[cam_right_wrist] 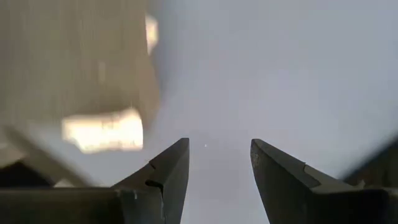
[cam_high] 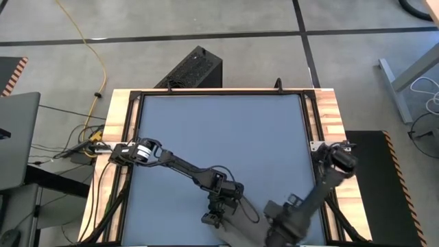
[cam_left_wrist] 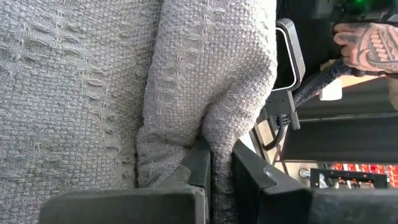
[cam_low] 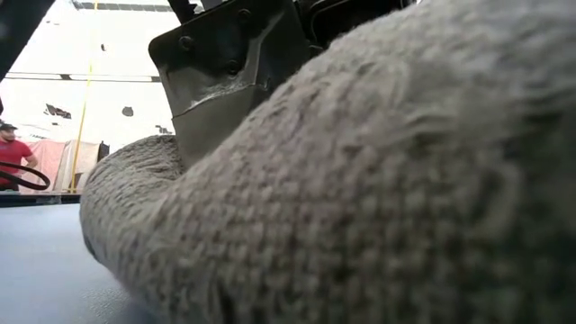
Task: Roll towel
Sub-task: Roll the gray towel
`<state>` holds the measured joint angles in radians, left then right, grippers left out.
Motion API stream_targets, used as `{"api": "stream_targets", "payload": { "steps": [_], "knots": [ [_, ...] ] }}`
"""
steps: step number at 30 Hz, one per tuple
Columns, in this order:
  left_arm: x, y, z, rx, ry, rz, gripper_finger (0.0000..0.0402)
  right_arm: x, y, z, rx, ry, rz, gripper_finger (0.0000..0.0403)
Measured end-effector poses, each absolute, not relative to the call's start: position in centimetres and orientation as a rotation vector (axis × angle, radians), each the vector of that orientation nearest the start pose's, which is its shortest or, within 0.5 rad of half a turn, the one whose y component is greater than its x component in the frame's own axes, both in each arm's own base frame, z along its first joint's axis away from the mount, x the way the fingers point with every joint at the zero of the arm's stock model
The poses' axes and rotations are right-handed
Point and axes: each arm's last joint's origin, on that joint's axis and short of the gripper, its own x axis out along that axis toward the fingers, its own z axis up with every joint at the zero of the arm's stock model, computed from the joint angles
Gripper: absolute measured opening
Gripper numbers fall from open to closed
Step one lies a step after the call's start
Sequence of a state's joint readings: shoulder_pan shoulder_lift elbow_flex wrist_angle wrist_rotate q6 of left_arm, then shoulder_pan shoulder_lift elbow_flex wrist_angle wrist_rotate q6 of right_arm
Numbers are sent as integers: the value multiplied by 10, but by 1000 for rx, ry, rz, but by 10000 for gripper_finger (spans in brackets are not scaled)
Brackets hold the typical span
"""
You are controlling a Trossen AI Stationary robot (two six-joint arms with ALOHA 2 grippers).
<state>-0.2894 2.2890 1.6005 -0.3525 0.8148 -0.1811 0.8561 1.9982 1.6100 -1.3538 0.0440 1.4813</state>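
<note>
We saw the soft grey-brown woven cloth towel (cam_low: 378, 189) bunched up at the near edge of the table, right in front of the low camera, so it filled most of that view. Part of it lay in a thick rounded fold (cam_left_wrist: 211, 81) on the flat blue-grey table top (cam_high: 219, 130). From above, only a small pale bit of the towel (cam_high: 236, 230) showed, between the two arms at the bottom of the picture.

The left gripper (cam_left_wrist: 219, 165) was down on the towel. Its two dark fingers (cam_left_wrist: 198, 163) were almost together, and a thin ridge of the cloth was pinched between them. In the low view a dark metal part of an arm pressed into the top of the cloth.

The right gripper (cam_right_wrist: 219, 163) was just beside it, near the table's front edge. Its fingers stood apart with a clear gap, and nothing was between them. Under them we saw only the bare table top, with blurred pale shapes off to one side.

Farther out, the table had a light wooden frame (cam_high: 328, 110) around it. A black box (cam_high: 193, 68) sat on the grey floor behind the table, and a yellow cable (cam_high: 96, 55) ran across the floor. In the left wrist view a person's hand (cam_left_wrist: 367, 46) showed past the table. Far back in the low view stood a person in a red shirt (cam_low: 13, 155).
</note>
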Motion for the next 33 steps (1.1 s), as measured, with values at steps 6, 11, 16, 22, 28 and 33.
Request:
{"api": "stream_targets", "payload": {
  "steps": [6, 11, 16, 22, 28, 33],
  "knots": [
    [441, -150, 118, -427, 1135, -916, 20, 193, 308, 223, 420, 1486, -557, 196],
    [442, -148, 118, -437, 1135, -915, 20, 193, 340, 224, 489, 1212, -307, 196],
    [442, -148, 118, -448, 1139, -908, 20, 213, 361, 227, 439, 909, -80, 192],
    [442, -148, 118, -456, 1143, -903, 20, 230, 354, 209, 362, 882, -158, 166],
    [442, -148, 118, -465, 1151, -897, 20, 236, 331, 182, 273, 987, -331, 117],
    [442, -148, 118, -483, 1158, -898, 20, 237, 313, 152, 225, 1074, -357, 63]
  ]
}}
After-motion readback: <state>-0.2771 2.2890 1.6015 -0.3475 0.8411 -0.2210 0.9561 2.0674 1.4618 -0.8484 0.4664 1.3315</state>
